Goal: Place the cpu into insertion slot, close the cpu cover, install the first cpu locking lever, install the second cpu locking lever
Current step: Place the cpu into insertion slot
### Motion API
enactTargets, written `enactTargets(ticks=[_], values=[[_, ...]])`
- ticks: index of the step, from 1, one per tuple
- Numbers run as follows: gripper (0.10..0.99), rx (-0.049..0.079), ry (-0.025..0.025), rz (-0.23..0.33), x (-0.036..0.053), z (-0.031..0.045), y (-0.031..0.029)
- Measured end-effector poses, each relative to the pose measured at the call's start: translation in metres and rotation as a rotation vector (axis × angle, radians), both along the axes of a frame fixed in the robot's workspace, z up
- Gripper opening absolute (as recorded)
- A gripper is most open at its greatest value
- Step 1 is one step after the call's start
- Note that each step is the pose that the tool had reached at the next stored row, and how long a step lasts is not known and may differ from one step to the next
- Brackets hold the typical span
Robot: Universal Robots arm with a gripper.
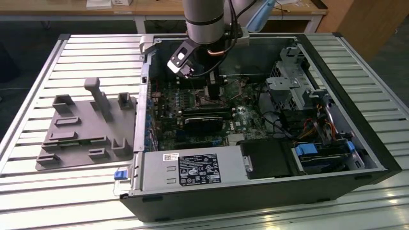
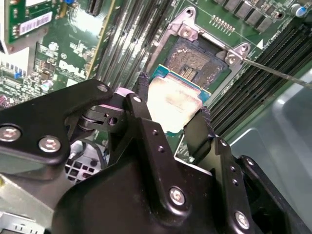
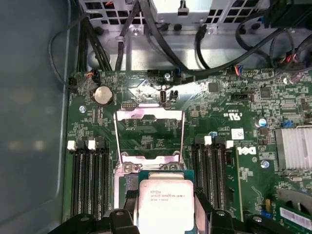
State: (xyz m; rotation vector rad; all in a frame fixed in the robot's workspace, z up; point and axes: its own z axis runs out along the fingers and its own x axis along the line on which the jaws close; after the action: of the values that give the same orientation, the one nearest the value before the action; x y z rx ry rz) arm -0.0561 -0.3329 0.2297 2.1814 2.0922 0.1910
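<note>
- Clamped the cpu [image 3: 165, 204] by two opposite edges between the gripper [image 2: 173, 100] fingers [image 2: 142, 90], spread only chip-wide
- Held it partly over the insertion slot [image 2: 195, 61], unseated
- Found the cpu cover [image 3: 149, 117] hinged up at one slot edge, with memory slots [image 3: 90, 180] close on both sides

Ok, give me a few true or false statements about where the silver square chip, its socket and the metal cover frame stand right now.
1. The gripper grips the flat square silver-topped cpu. True.
2. The cpu sits seated in the square black-bordered insertion slot. False: the slot's dark pin field lies bare, and the cpu is held at its edge.
3. The thin silvery cpu cover frame is shut over the slot. False: it is swung open, away from the slot.
4. A grey moulded fixture lies outside the black computer case, at the exterior view's left. True.
</note>
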Motion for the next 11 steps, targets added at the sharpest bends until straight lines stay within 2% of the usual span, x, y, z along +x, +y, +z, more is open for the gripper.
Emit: enactTargets(ticks=[11], values=[[0.541,-0.001,-0.0003,-0.009,-0.0032,-0.0122,0.0057]])
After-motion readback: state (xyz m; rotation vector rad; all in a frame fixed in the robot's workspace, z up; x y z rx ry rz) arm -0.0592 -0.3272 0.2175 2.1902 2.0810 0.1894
